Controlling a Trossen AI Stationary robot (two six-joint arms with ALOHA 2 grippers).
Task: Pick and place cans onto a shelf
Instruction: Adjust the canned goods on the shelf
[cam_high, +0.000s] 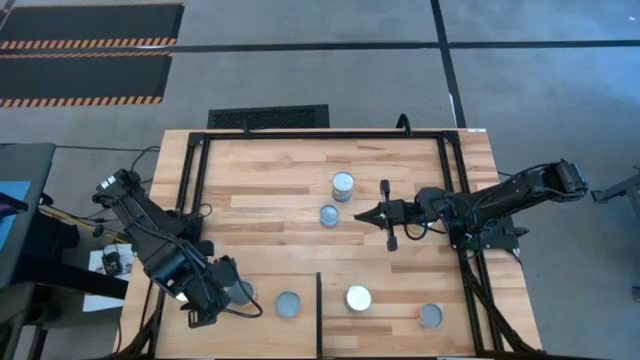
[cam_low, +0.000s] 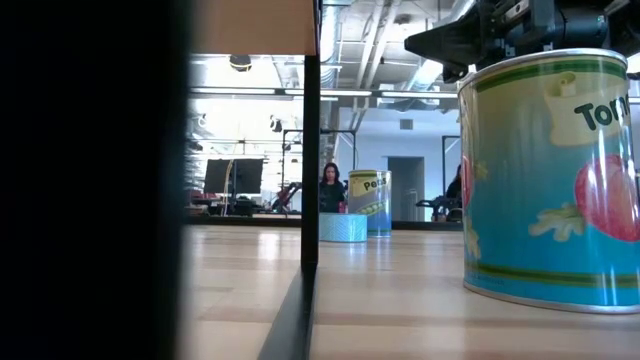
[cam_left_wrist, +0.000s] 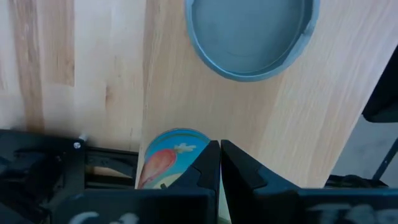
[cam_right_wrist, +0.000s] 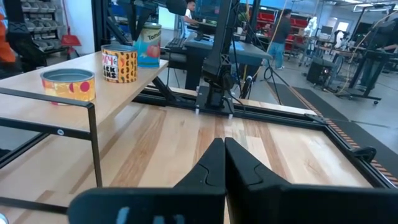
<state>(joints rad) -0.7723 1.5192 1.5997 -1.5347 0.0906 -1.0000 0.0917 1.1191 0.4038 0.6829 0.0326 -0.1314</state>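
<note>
My left gripper (cam_high: 226, 292) is shut at the table's near left corner, close beside a blue-labelled can (cam_left_wrist: 169, 157) that stands at the left edge of the pale shelf (cam_high: 392, 322). Three more cans stand on their bases: a grey-topped one (cam_high: 288, 304) on the shelf, and a white-topped tomato can (cam_high: 358, 298) and a low one (cam_high: 431, 316) on the tabletop right of the shelf. A tall can (cam_high: 343, 185) and a low can (cam_high: 329, 215) stand on the tabletop's middle. My right gripper (cam_high: 362, 212) is shut and empty, level, pointing toward the table's left, just right of those two. My left gripper has its shut fingers (cam_left_wrist: 205, 163) right beside the blue-labelled can's side wall (cam_left_wrist: 180, 149). The finger hides the place between them, so I cannot tell whether it touches the can. The can stands upright.
A black tube frame (cam_high: 190, 180) runs round the tabletop and carries the raised shelf (cam_right_wrist: 127, 87). A dark strip (cam_high: 319, 312) runs along the shelf's right edge. Bare planks lie at the table's far side (cam_high: 280, 165). People show in the room behind.
</note>
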